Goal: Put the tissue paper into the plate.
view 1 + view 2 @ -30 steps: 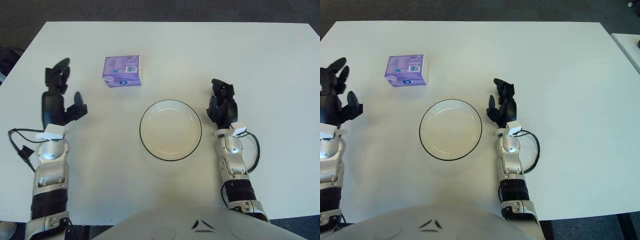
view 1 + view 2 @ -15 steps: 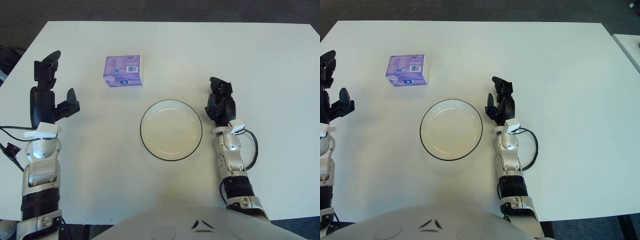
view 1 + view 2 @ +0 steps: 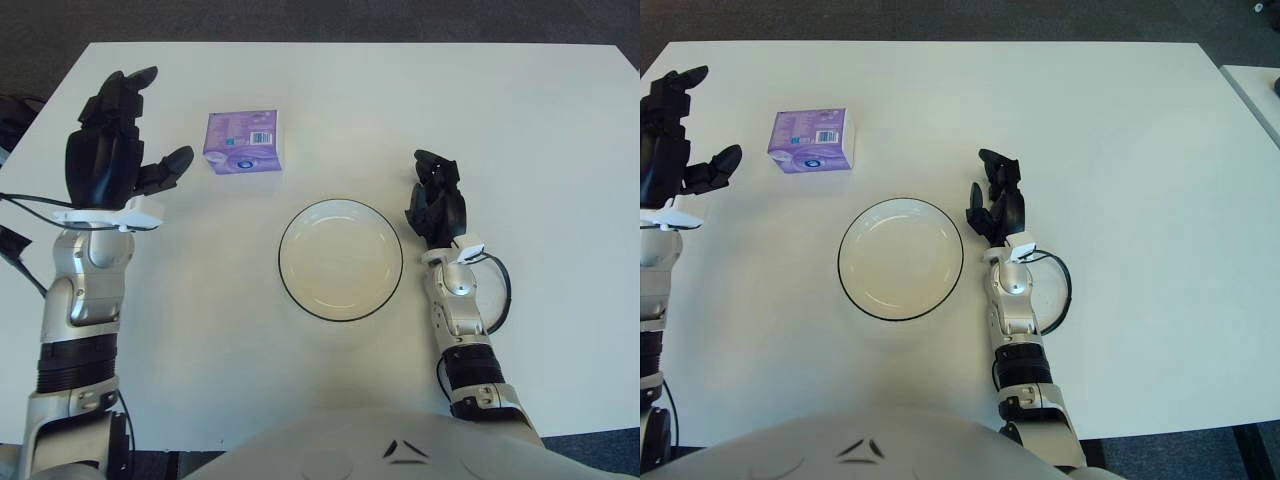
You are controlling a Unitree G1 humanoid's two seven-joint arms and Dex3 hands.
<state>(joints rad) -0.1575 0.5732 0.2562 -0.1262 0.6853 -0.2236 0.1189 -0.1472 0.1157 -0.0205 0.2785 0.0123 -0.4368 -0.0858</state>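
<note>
left hand: black three-finger left hand at upper left of frame, raised, fingers spread wide, holding nothing; just left of the pack, not touching it
left arm: silver forearm with black cable, runs down the left edge to the bottom of frame
tissue paper: small purple rectangular tissue pack with white barcode label, lying flat on the table at upper left-centre, above and left of the plate, well clear of its rim
plate: round white plate with thin dark rim, centre of frame, nothing in it
right hand: black three-finger right hand just right of the plate at mid-frame, fingers loosely curled and close together, gripping nothing; can't tell if it touches the table
right arm: silver forearm with looped black cable, runs down to lower right-centre
surface: flat white rectangular table, matte, fills most of the frame; far edge visible along the top
room: dark grey carpet floor past the far edge at top of frame and at the corners; corner of a second white surface at the right edge of the right eye view
robot body: pale grey torso curve at bottom centre
</note>
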